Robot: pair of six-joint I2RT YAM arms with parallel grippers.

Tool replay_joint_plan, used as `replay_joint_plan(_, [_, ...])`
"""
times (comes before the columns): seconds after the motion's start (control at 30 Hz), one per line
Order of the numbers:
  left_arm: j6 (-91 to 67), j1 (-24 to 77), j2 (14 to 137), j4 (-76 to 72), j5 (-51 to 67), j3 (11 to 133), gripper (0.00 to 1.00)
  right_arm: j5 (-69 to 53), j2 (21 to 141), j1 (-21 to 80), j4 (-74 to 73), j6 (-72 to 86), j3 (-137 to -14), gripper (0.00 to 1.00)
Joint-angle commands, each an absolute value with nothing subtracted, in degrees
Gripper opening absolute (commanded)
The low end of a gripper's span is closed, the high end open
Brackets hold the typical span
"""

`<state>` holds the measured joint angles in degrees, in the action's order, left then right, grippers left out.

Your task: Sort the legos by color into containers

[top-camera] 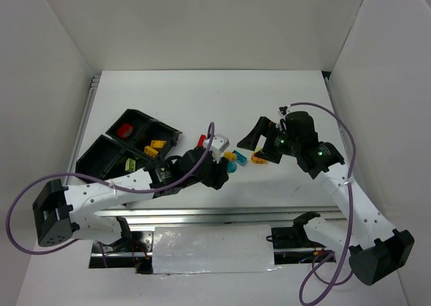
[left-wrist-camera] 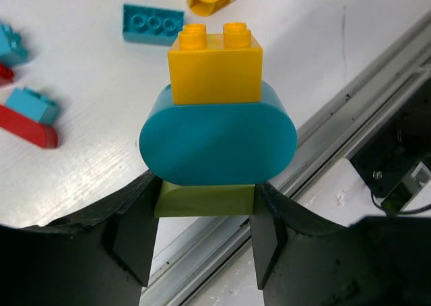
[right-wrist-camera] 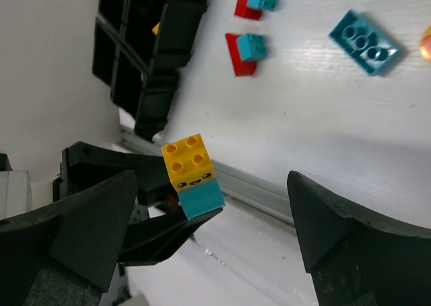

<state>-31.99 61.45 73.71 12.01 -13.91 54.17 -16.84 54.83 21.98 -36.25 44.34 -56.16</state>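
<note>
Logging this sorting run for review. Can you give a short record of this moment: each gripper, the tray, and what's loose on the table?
left gripper: shut on the stack, fingers on its base
stack: lime green brick at base, cyan oval piece, yellow brick on top
right gripper: open, empty, facing the stack
tray: red brick, yellow bricks and a lime brick, each colour in its own compartment
loose on table: cyan plate, two red-and-cyan pairs, yellow piece
</note>
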Motion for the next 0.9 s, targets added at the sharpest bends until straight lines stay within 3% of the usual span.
replay_joint_plan(0.0, [-24.5,61.8,72.8,11.9,-9.4,57.8,0.0,-27.5,54.8,22.5,-30.2,46.0,-56.4,1.0])
replay_joint_plan(0.27, [-21.6,61.8,72.0,13.1,-6.8,60.3,0.08,-33.3,60.6,23.4,-36.1,40.4,-59.2,0.98])
replay_joint_plan(0.47, [-19.7,61.8,74.0,14.5,-6.0,62.5,0.08,-37.1,62.0,24.9,-34.8,39.3,-57.7,0.9])
replay_joint_plan(0.63, [-18.8,61.8,73.8,14.4,-5.8,62.9,0.13,-39.5,63.7,25.8,-32.5,39.6,-57.9,0.62])
replay_joint_plan(0.67, [-18.9,61.8,73.5,14.3,-6.0,62.8,0.15,-39.5,63.9,26.2,-32.3,39.6,-58.1,0.48])
replay_joint_plan(0.73, [-18.6,61.8,73.2,14.1,-6.6,62.5,0.2,-39.8,64.3,26.2,-31.8,39.4,-58.6,0.31])
replay_joint_plan(0.8, [-18.6,61.8,72.8,14.2,-7.5,62.2,0.34,-39.8,64.2,26.5,-30.9,39.7,-59.0,0.09])
replay_joint_plan(0.87, [-19.5,61.8,72.2,14.4,-8.6,62.1,0.51,-39.6,63.7,26.5,-28.9,40.3,-58.8,0.0])
